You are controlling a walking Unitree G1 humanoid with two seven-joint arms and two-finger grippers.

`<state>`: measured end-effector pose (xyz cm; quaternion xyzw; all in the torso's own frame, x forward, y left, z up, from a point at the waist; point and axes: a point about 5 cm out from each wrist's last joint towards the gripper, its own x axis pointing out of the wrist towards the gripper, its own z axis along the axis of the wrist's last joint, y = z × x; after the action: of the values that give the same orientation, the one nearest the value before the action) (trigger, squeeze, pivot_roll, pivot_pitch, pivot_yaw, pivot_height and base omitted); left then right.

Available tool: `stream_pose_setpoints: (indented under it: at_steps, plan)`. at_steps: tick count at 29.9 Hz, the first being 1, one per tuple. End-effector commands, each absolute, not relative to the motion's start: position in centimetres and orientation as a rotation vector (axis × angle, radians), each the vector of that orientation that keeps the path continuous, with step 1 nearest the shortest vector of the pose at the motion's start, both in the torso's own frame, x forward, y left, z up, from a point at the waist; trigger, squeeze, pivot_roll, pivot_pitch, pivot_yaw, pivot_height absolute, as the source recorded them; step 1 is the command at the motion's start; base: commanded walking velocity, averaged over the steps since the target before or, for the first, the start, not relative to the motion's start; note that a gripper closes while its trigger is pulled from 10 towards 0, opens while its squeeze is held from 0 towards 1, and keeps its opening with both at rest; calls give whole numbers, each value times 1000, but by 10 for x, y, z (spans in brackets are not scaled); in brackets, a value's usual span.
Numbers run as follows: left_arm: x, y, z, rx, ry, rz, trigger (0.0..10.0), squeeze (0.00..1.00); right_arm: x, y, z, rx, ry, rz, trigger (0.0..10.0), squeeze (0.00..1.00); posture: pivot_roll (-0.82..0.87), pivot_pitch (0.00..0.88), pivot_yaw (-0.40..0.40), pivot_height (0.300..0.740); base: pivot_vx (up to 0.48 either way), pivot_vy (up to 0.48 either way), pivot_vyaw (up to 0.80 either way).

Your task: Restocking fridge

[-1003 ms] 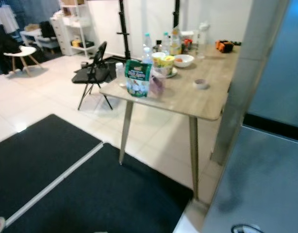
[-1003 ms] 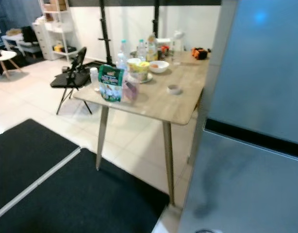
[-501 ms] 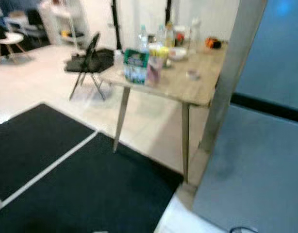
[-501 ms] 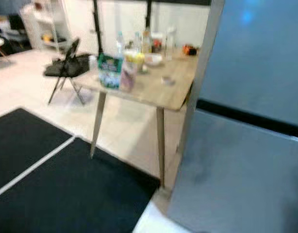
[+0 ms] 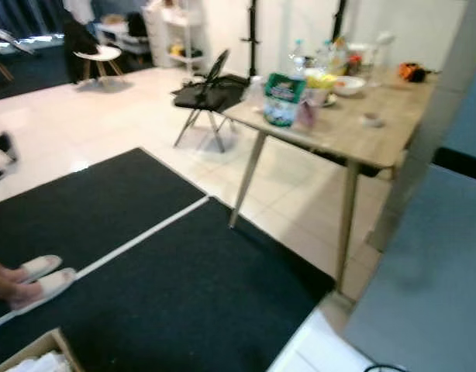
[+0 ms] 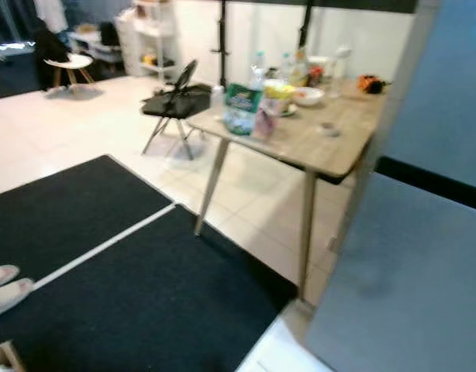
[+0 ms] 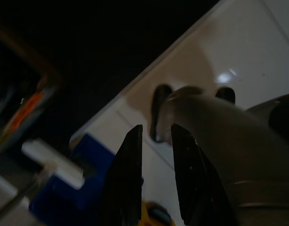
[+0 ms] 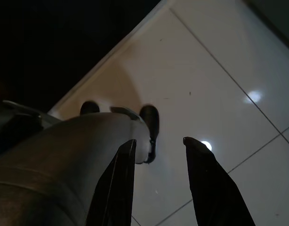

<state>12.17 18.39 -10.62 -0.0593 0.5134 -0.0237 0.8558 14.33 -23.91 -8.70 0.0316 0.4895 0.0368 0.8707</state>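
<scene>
Both grippers hang idle toward the floor with nothing between their jaws: the left gripper (image 7: 154,174) has its fingers a narrow gap apart, and the right gripper (image 8: 156,181) has its fingers wider apart, over pale floor tiles (image 8: 215,80). Nearest in the head views, at the lower left of the frame, sits the corner of a cardboard box (image 5: 32,358), and a person's slippered feet (image 5: 32,279) rest on the black mat (image 5: 168,294). The grey fridge (image 6: 408,271), its door closed, fills the right side of the frame. Farther off, upper centre right, stands the wooden table (image 5: 354,128) carrying the goods to be stocked: a green bag (image 5: 283,98), bottles (image 5: 298,56) and a white bowl (image 5: 350,85). A folding chair (image 5: 207,89) stands beyond the table's left end. The goods lie ahead and somewhat right of the hanging arms, well apart from both, so neither arm looks much nearer; the robot probably has to walk to the table first. Compared with the earlier frames, the view has swung left, so the table sits farther right and smaller, and the feet and the box have come into view.
</scene>
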Motion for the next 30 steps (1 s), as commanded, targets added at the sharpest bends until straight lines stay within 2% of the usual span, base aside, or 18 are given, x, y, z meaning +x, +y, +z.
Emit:
stream_pose_setpoints:
  at_steps: [1,16,28,30]
  plan:
    - [111,184,-110,-123,1125,-50,10000,0,146,-239,-86,55,1015,86,10000,0,-81,44,-8,740,0,0,756]
    - [112,186,-109,-122,1118,-37,10000,0,146,-241,-86,41,1013,77,10000,0,-80,40,-10,740,0,0,755]
    - [114,186,-109,-110,1112,-60,10000,0,145,-245,-86,17,1024,38,10000,0,-80,39,-10,740,0,0,0]
    - [113,186,-109,-106,1115,-64,10000,0,144,-245,-86,18,1024,38,10000,0,-80,39,-10,740,394,0,0]
